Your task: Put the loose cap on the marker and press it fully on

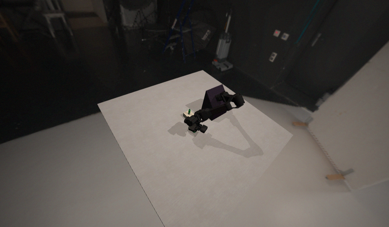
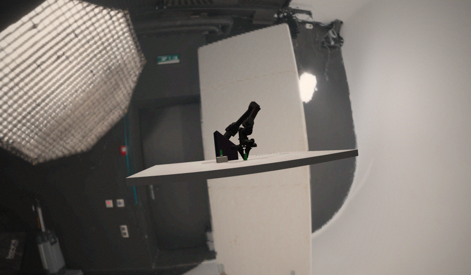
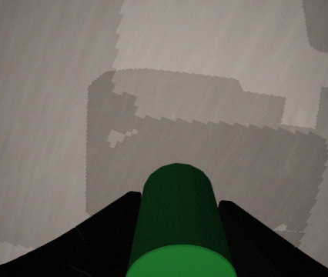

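Note:
The green cap (image 1: 194,131) (image 2: 245,157) (image 3: 182,227) stands upright on the table, closed end up. My gripper (image 2: 245,156) (image 3: 179,208) points down and is shut on the cap, with a black finger against each side of it. In the top view the arm hides most of the cap and the fingertips. The marker (image 1: 189,112) (image 2: 221,152) stands upright in the pale holder block (image 1: 185,115) (image 2: 222,159), a short way to the side of the cap. Its green upper part shows with a narrow tip. The wrist view shows neither marker nor block.
The dark purple arm mount (image 1: 215,90) (image 2: 220,147) stands behind the block and the cap. The arm reaches from it over the table (image 1: 150,113) (image 2: 281,159), passing close beside the holder block in the top view. Shadows of the arm fall on the table.

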